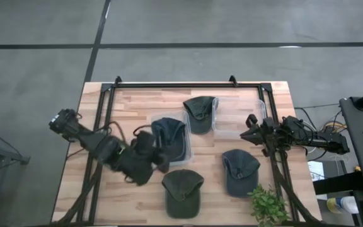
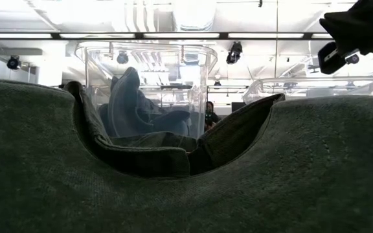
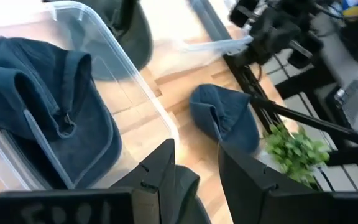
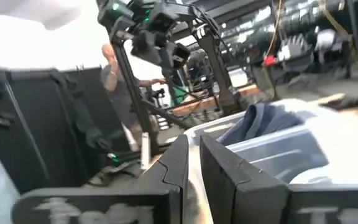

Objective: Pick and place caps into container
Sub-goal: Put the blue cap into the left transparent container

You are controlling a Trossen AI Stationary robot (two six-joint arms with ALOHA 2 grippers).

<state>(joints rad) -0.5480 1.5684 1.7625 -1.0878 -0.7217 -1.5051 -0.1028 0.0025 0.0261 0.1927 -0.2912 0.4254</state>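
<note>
A clear container (image 1: 158, 120) stands mid-table with a slate-blue cap (image 1: 169, 133) inside it, also seen in the left wrist view (image 3: 42, 81). An olive cap (image 1: 200, 113) lies by the container's far right corner. Another blue cap (image 1: 240, 171) and another olive cap (image 1: 183, 192) lie flat on the table nearer the front edge. My left gripper (image 3: 194, 149) hovers open and empty beside the container's near side (image 1: 162, 161). My right gripper (image 1: 247, 130) waits at the table's right side, shut and empty.
A second clear container (image 1: 238, 116) stands right of the first. A small green plant (image 1: 268, 205) sits at the near right corner. A black frame (image 1: 188, 84) runs along the table's far and side edges. Bare wood shows at the near left.
</note>
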